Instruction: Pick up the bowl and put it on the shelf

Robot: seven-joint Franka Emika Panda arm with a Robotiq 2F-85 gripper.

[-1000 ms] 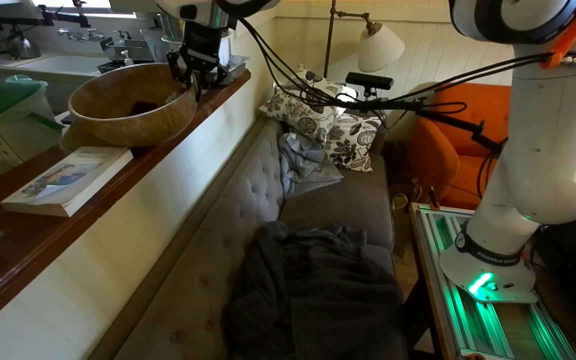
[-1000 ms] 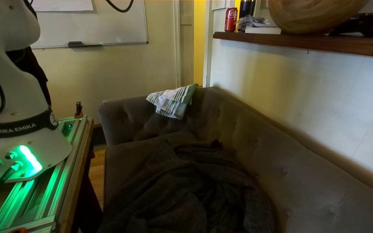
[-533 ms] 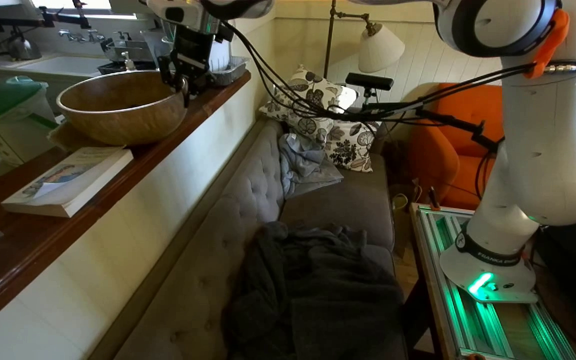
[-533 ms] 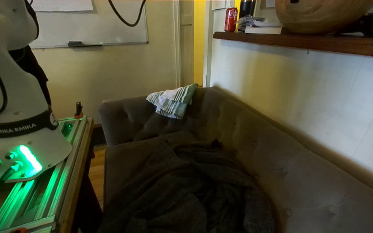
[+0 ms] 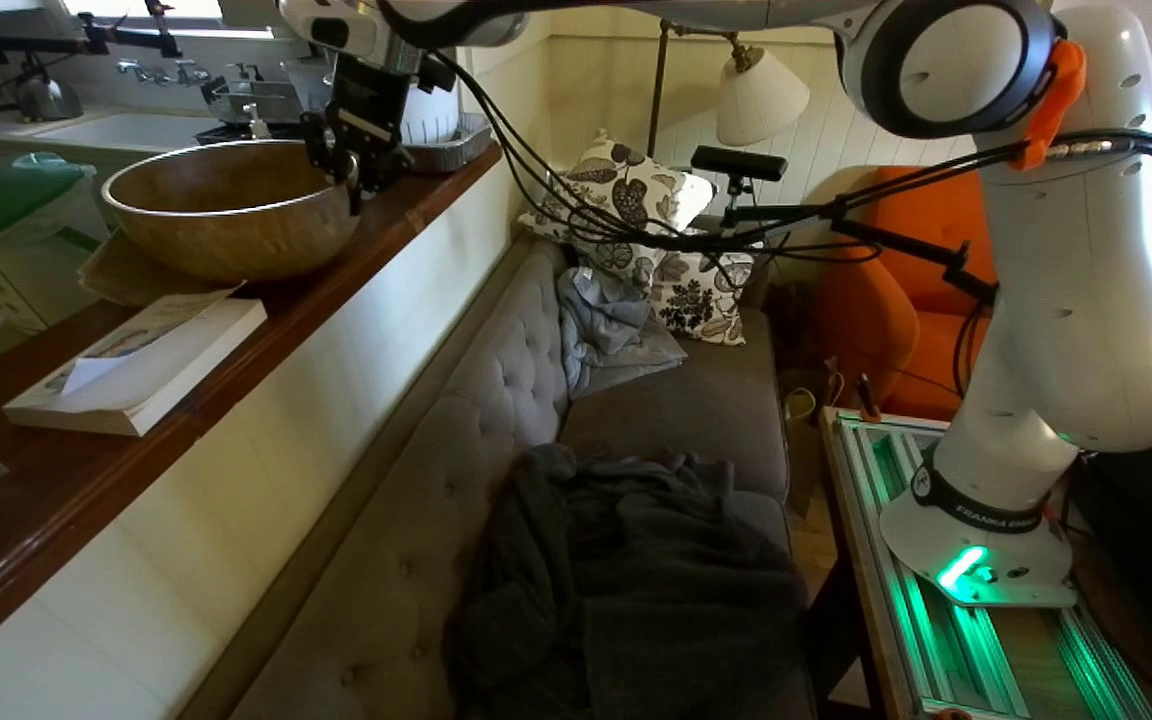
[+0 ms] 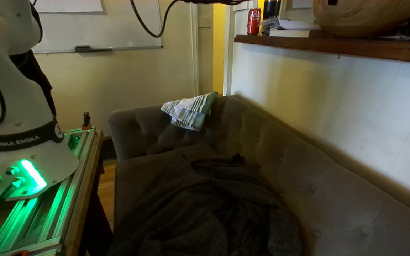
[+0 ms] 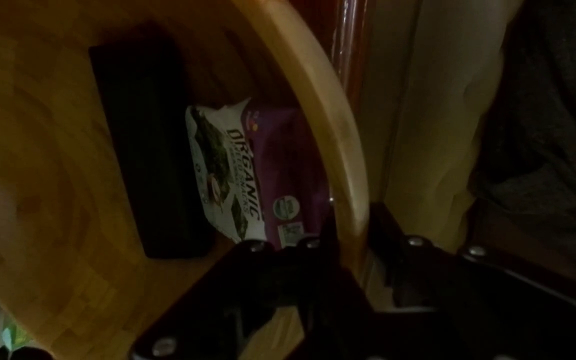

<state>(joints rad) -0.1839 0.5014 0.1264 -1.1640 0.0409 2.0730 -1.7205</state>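
Observation:
The wide light-brown wooden bowl [image 5: 236, 235] is over the dark-brown shelf [image 5: 46, 500], nearly level, beside a book. It also shows in part in an exterior view [image 6: 365, 19], low over the shelf [image 6: 336, 43]; whether its base rests on the wood I cannot tell. My gripper [image 5: 341, 190] is shut on the bowl's near-side rim. In the wrist view the gripper [image 7: 353, 230] has one finger inside the rim and one outside. The bowl holds a black box [image 7: 150, 150] and a purple-and-white snack packet [image 7: 258, 185].
A thick paperback book [image 5: 151, 370] lies just beside the bowl. A tan flat thing [image 5: 116, 272] shows under the bowl's far side. A metal tray [image 5: 451, 145] stands behind the gripper. A red can [image 6: 253, 21] stands at the shelf's end. The grey couch [image 5: 416, 560] runs below.
My gripper and the bowl have moved along the shelf towards the book. The bowl has gone from tilted to nearly level. A page of the book has lifted and folded over.

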